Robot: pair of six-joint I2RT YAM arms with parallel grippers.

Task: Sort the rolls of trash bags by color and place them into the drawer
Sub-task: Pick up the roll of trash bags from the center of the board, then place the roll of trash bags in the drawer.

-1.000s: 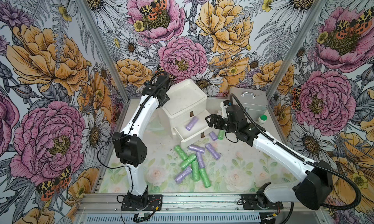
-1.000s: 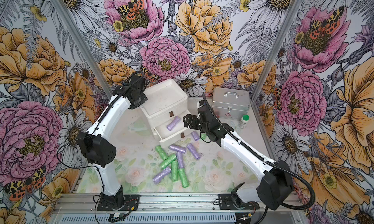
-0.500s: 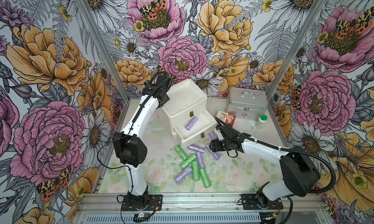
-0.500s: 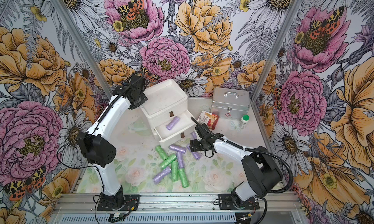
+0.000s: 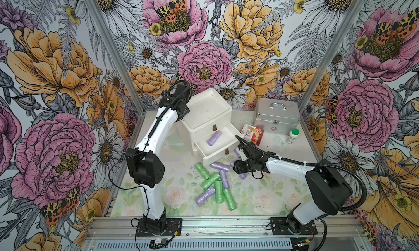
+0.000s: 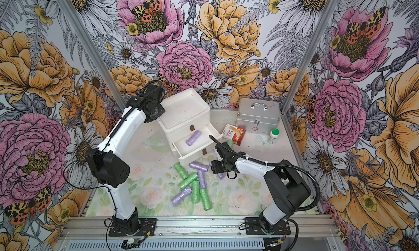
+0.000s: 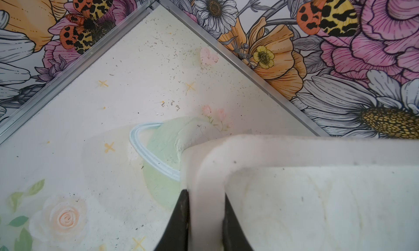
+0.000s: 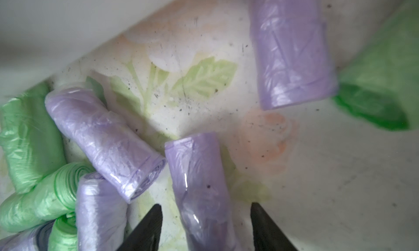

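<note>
Lilac roll (image 5: 243, 176) partly under right gripper (image 5: 235, 167)

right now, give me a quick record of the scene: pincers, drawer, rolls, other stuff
left pincer: shut on the rim of the drawer unit
right pincer: open, jaws either side of a lilac roll, not yet gripping
lower drawer: pulled open, holds one stored roll, lilac
loose rolls: green and lilac, piled in front of the drawer
other: metal case, bottle, box
</note>
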